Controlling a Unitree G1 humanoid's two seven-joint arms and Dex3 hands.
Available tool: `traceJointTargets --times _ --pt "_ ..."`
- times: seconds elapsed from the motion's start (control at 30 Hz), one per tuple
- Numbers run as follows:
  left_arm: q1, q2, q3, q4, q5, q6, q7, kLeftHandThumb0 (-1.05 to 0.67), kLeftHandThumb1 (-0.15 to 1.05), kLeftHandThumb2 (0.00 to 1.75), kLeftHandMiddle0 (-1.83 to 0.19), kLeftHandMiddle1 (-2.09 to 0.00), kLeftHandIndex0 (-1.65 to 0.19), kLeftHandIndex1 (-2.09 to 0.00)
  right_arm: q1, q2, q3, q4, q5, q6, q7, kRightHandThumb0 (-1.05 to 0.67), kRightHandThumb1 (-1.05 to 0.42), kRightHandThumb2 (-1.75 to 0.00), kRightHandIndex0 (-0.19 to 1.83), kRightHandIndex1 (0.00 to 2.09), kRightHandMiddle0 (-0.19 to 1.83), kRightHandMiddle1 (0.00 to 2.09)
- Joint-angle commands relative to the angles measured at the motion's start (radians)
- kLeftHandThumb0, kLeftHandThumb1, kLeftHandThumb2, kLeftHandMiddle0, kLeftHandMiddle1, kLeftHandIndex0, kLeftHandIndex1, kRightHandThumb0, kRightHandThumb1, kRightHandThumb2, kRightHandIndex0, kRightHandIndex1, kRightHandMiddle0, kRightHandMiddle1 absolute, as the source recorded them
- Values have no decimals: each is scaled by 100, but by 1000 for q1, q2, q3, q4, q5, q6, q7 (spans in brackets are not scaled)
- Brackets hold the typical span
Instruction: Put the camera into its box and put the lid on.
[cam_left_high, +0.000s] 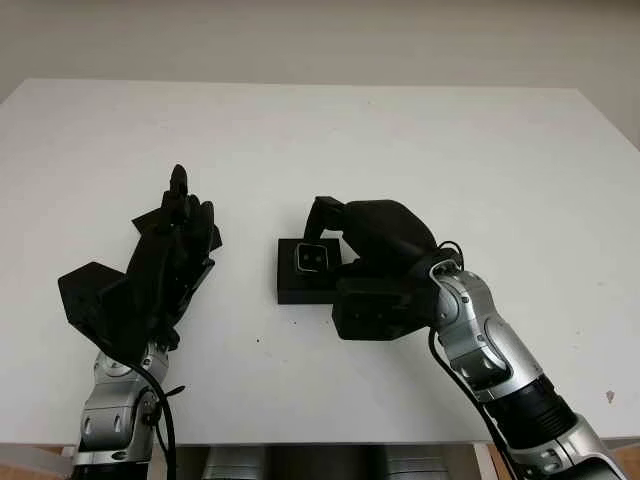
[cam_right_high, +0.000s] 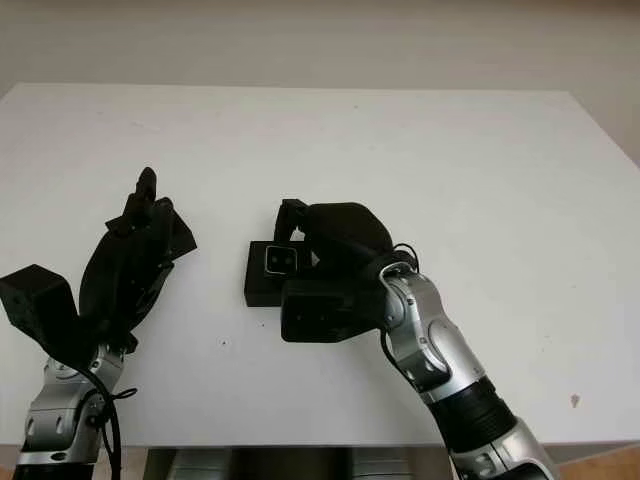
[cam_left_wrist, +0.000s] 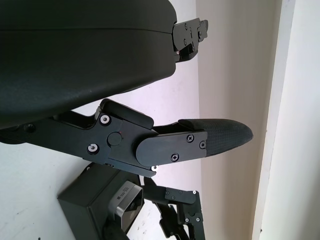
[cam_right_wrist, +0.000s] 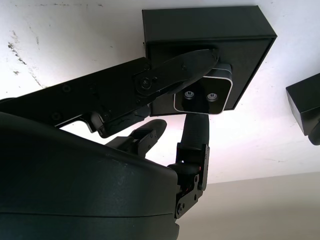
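Observation:
A shallow black box (cam_left_high: 298, 287) lies open at the table's middle. A small camera (cam_left_high: 312, 257) with a silver-rimmed black face and two lenses sits about midway across the box, lenses up. My right hand (cam_left_high: 330, 235) comes in from the right and is shut on the camera (cam_right_wrist: 202, 96), one finger (cam_right_wrist: 185, 67) across its edge and another (cam_right_wrist: 195, 127) on the opposite side. To the left of the box, clear of it, my left hand (cam_left_high: 175, 250) is open. A black boxy shape (cam_right_wrist: 305, 107) shows beside it; I cannot tell whether it is the lid.
The white table (cam_left_high: 420, 150) stretches wide behind and to the right of the box. Its front edge (cam_left_high: 330, 440) runs close below both forearms. The right wrist's black camera block (cam_left_high: 375, 310) hangs just right of the box.

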Motion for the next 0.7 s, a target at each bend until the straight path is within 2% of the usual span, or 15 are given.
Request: traceJointTargets --times 0.0,0.2,0.4,0.47,0.53,0.57,0.67 --pt "5 -2 -5 -14 9 -9 2 -77 105 54 19 0 19 0 -13 -13 -3 -7 -2 -5 5 -39 -105 -8 68 8 35 194" --pt "8 -6 -3 -18 7 -10 3 -77 105 54 19 0 19 0 -13 -30 12 -14 -27 -18 18 -41 -105 -7 68 7 34 184" --pt "9 -7 -2 -19 5 -5 -1 -78 105 53 19 0 19 0 -26 -65 44 -40 -103 -14 70 -46 -105 -7 62 4 32 195" --pt "10 -9 -3 -18 8 -11 1 -77 105 53 19 0 19 0 -26 -69 44 -55 -112 -12 90 -52 -102 -6 57 3 24 168" --pt "9 -13 -2 -17 7 -13 2 -77 105 53 19 0 19 0 -25 -73 42 -69 -115 -17 102 -62 -99 -5 48 1 17 131" --pt "9 -14 -2 -17 5 -11 3 -77 105 53 19 0 19 0 -23 -75 40 -75 -114 -18 108 -65 -97 -5 43 1 17 111" --pt "10 -13 -3 -18 6 -10 1 -77 105 53 19 0 19 0 -23 -78 38 -87 -116 -13 129 -69 -96 -5 34 2 22 76"
